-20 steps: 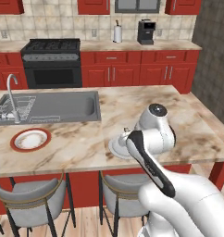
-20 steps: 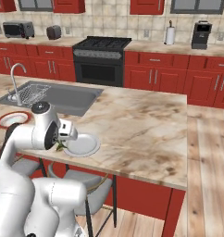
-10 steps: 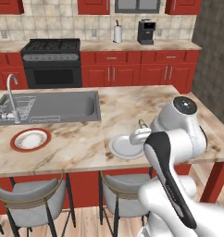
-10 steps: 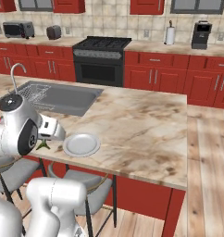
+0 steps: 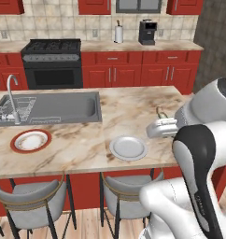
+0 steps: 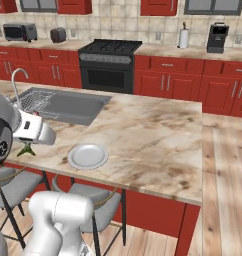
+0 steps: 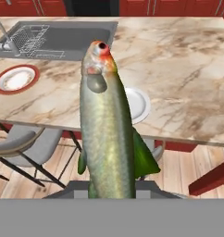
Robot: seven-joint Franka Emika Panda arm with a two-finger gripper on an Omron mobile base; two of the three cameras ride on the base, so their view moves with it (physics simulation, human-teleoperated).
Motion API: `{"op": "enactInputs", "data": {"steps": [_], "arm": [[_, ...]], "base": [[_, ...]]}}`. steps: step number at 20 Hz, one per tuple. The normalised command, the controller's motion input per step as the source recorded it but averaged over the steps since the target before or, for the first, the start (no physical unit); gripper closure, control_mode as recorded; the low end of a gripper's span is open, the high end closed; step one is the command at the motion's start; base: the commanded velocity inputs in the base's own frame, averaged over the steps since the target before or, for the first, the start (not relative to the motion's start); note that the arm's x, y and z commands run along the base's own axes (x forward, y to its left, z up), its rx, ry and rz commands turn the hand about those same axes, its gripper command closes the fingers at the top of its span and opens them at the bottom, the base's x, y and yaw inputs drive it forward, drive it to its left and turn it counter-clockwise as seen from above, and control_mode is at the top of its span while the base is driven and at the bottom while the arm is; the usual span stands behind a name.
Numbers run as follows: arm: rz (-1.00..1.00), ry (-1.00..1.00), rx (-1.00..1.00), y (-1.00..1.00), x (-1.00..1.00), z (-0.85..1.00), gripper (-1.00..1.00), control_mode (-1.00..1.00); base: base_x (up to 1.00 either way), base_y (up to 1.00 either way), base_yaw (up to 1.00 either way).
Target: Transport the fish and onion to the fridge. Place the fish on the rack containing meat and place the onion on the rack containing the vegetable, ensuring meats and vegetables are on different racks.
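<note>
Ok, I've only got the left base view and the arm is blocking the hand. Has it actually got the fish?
Observer: Yes. In the hand view the fish is held, rising from the bottom of the picture with its reddish head pointing away from the camera.
Operator: And where is the hand compared with the island?
Observer: The hand view looks back at the island from the stool side, with the white plate on the counter just behind the fish.

Fish above the island's near edge

The fish point(image 7: 106, 125) hangs lengthwise before the counter point(image 7: 188, 83); a plate point(image 7: 138, 104) lies behind it.
</note>
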Motion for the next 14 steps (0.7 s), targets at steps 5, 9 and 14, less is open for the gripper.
{"op": "enactInputs", "data": {"steps": [5,9,14], "arm": [[0.0,-0.08,0.0,0.0,-0.8,0.96,1.0,-1.0],[0.0,-0.19,0.0,-0.11,-0.94,0.43,1.0,-1.0],[0.04,-0.25,0.0,-0.3,-0.32,-0.03,1.0,-1.0]], "base": [[0.0,0.0,0.0],[0.0,0.0,0.0],[0.0,0.0,0.0]]}}
